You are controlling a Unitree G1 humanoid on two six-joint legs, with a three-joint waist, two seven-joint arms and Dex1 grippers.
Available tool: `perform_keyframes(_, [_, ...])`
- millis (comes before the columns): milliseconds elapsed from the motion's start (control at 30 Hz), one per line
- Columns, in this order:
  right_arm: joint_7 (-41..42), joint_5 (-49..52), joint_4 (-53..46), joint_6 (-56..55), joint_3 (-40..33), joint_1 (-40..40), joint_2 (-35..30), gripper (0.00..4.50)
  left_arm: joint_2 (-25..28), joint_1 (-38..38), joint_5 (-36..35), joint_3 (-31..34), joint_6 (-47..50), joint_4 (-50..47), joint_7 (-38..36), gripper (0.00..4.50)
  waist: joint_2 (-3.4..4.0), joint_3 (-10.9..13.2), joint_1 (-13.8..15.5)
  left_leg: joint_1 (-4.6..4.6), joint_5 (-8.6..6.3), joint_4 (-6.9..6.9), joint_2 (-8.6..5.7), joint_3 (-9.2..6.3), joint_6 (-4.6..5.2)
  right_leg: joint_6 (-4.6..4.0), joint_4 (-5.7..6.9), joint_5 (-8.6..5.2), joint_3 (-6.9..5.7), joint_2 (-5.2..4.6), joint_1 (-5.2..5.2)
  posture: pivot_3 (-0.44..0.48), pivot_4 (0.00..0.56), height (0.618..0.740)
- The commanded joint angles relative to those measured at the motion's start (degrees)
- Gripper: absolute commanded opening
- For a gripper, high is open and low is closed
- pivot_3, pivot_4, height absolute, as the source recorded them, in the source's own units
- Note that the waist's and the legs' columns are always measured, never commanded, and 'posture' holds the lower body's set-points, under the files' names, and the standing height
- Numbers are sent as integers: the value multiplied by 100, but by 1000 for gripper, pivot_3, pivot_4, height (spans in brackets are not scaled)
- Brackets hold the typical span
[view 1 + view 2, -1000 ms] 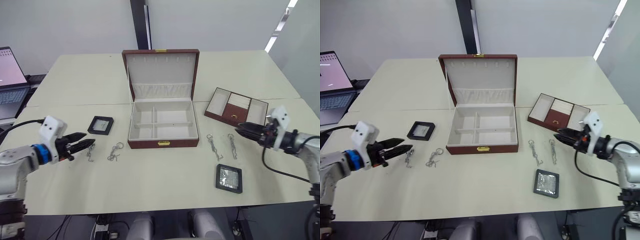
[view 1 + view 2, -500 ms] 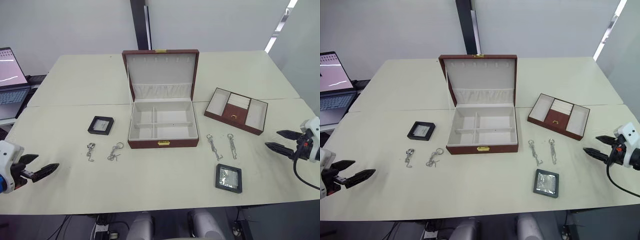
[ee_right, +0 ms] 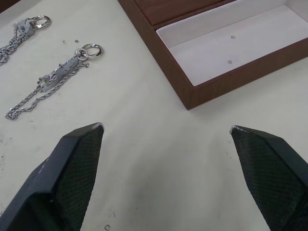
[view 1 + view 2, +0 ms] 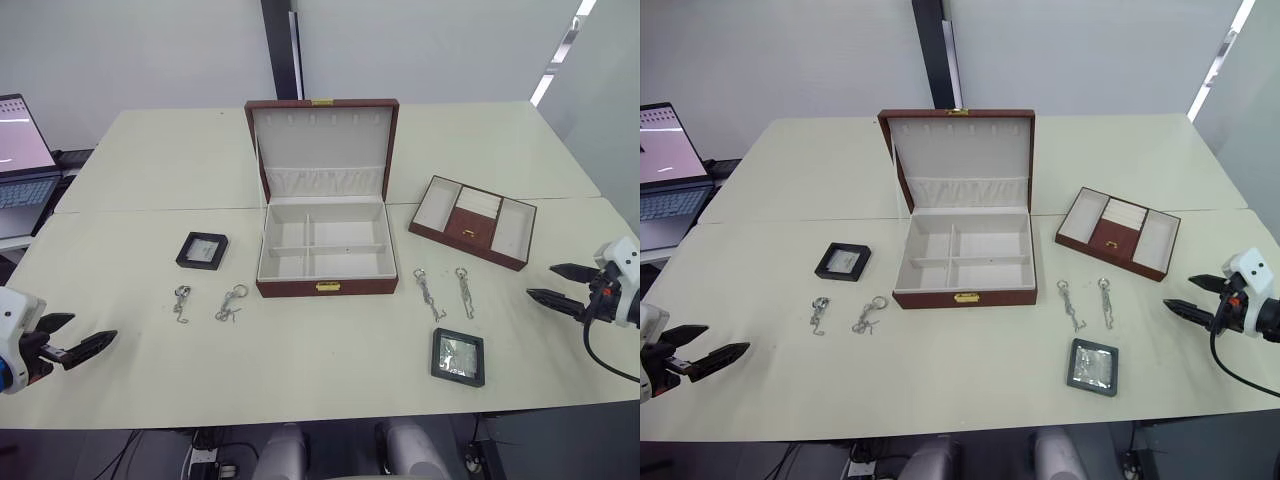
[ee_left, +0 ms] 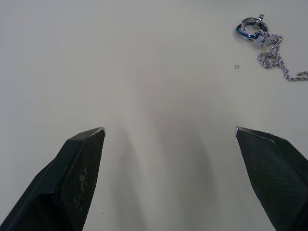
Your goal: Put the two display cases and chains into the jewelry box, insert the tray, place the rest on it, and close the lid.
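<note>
Your left gripper [image 4: 78,340] and right gripper [image 4: 552,283] both hover released and empty at the table [image 4: 330,370] edges, well apart from the open jewelry box [image 4: 322,262].

A matt cream table top [image 4: 330,380] is seen. The reddish-brown wood-grain jewelry box [image 4: 322,288] is lined in cream fabric. The thin silver metal chains [image 3: 57,77] look shiny.

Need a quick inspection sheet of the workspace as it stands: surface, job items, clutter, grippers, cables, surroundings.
Surface: cream table, seam across the middle.
Jewelry box: compartments empty, lid raised.
Tray: on the table, right of the box.
Display cases: one left of the box, one front right.
Chains: two left, two right, all on the table.
Clutter: nothing seen.
Left gripper: open, empty.
Right gripper: open, empty.
Cables: black cable at the right wrist.
Surroundings: laptop far left.
</note>
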Motion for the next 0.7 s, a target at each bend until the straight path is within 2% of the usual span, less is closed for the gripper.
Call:
perform_keyframes(33, [26, 119, -183, 10, -124, -72, -46, 4471, 37, -18, -75, 199, -43, -97, 58, 4500, 0, 0, 0, 0, 0, 0, 0, 0, 0, 0, 0, 0, 0, 0, 0, 0, 150, 740])
perform_keyframes(533, [51, 182, -142, 75, -126, -117, -62, 4471, -74, -37, -118, 232, -121, -118, 186, 4500, 0, 0, 1, 0, 0, 0, 0, 0, 0, 0, 0, 0, -1, 0, 0, 0, 150, 740])
perform_keyframes(700, [220, 357, -370, 216, -118, -208, -43, 4471, -253, -212, -226, 267, -191, -204, 371, 4500, 1, 0, 3, 0, 0, 0, 1, 0, 0, 0, 0, 0, 1, 0, 0, 0, 150, 740])
